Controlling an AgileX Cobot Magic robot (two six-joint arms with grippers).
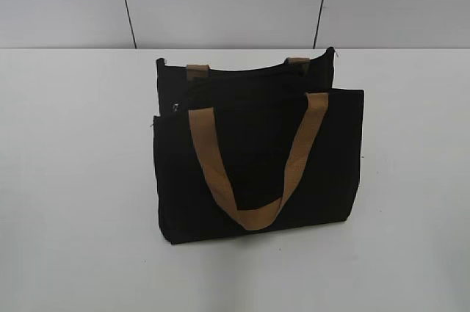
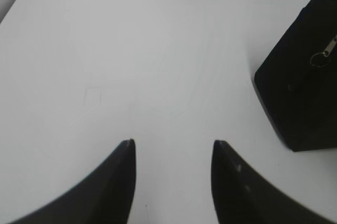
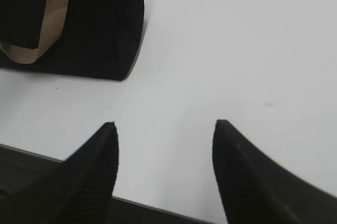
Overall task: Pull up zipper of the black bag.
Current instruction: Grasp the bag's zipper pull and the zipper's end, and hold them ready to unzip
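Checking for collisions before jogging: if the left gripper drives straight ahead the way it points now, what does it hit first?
Likely nothing but bare table. The left gripper is open and aimed at empty tabletop; the black bag sits off to the right of that line, though depth is hard to judge.

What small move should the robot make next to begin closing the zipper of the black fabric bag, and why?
Probably the left gripper should move right and forward toward the small silver ring pull at the near end of the black fabric bag. Both grippers are open, hold nothing, and hover over the bare white table. The pull shows only in the left wrist view, so the left arm seems nearer.
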